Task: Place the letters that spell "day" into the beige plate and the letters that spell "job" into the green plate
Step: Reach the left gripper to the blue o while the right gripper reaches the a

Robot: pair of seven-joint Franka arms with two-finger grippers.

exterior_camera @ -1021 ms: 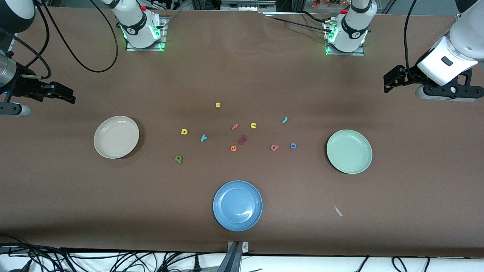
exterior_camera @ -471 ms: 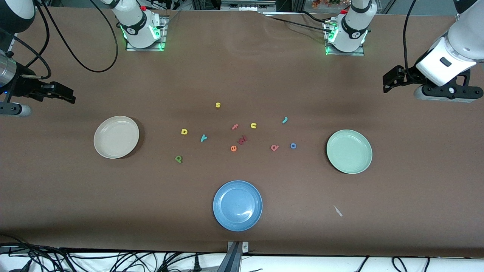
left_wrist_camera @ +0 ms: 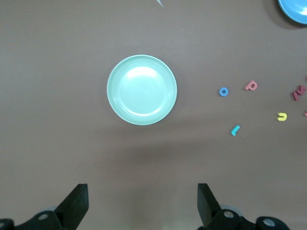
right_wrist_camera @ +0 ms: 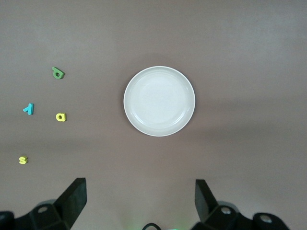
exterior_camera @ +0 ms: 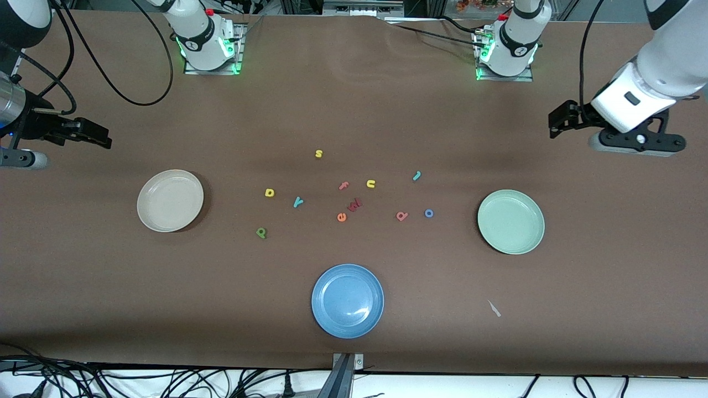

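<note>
The beige plate (exterior_camera: 170,200) lies bare toward the right arm's end, the green plate (exterior_camera: 511,221) toward the left arm's end. Between them lie the yellow a (exterior_camera: 269,192), teal y (exterior_camera: 298,202) and dark green d (exterior_camera: 261,232), then the teal j (exterior_camera: 417,176), blue o (exterior_camera: 429,213) and red-pink b (exterior_camera: 402,215). My left gripper (exterior_camera: 555,122) hangs open and holds nothing over bare table at its end; its wrist view shows the green plate (left_wrist_camera: 142,89). My right gripper (exterior_camera: 102,139) is open over bare table too, with the beige plate (right_wrist_camera: 159,101) in its wrist view.
A blue plate (exterior_camera: 347,300) sits nearer the front camera, mid-table. Other letters lie among the task letters: yellow s (exterior_camera: 318,153), pink f (exterior_camera: 343,186), yellow u (exterior_camera: 370,183), orange e (exterior_camera: 341,217) and a dark red one (exterior_camera: 355,205). A white scrap (exterior_camera: 494,308) lies near the green plate.
My left arm has shifted a little toward the middle of the table, gripper still open. The right arm has barely moved. No letter or plate has moved.
</note>
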